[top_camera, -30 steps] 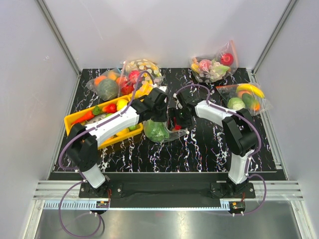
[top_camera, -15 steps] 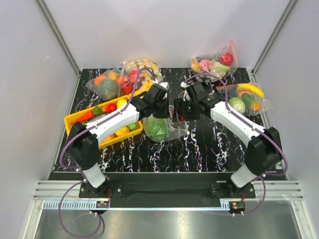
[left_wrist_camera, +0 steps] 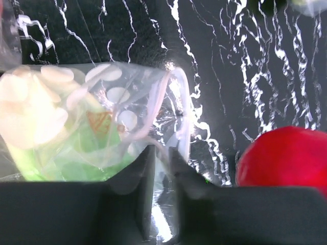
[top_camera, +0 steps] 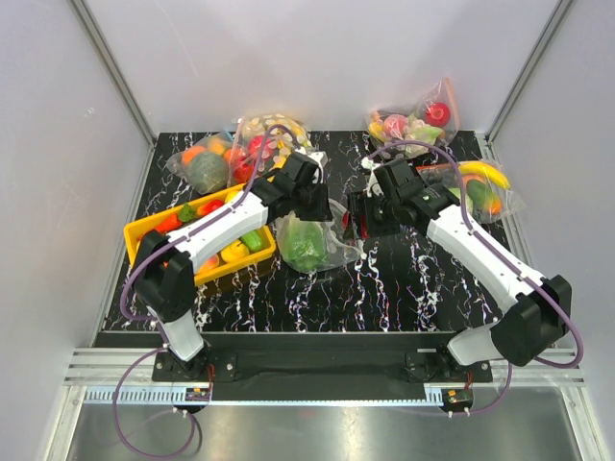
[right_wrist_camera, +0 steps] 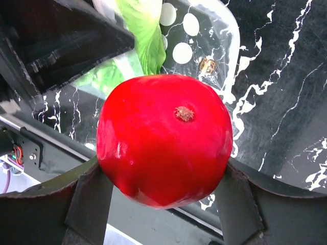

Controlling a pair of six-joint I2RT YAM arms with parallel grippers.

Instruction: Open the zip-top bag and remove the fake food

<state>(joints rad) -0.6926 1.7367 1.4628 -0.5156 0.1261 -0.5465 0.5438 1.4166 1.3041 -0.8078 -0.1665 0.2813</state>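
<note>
The polka-dot zip-top bag (top_camera: 317, 242) lies mid-table with the green lettuce (top_camera: 302, 246) inside; it also shows in the left wrist view (left_wrist_camera: 97, 127) and the right wrist view (right_wrist_camera: 194, 35). My left gripper (top_camera: 312, 205) is opening at the bag's clear edge, its fingers (left_wrist_camera: 145, 173) slightly apart by the zip strip. My right gripper (top_camera: 357, 219) is shut on the red round fruit (right_wrist_camera: 163, 138), held clear of the bag's mouth, just to its right. The red fruit also shows at the right in the left wrist view (left_wrist_camera: 283, 158). No green apple shows apart from the lettuce.
A yellow tray (top_camera: 144, 229) with toy produce sits at the left. A bulkier dotted bag (top_camera: 274, 134) and a clear bag (top_camera: 204, 165) lie at the back left. Two more clear bags of produce lie back right (top_camera: 413, 123) and right (top_camera: 476, 187).
My right arm has swung out to the right and pulled the red fruit out of the bag's mouth. My left gripper has started to open at the bag edge.
</note>
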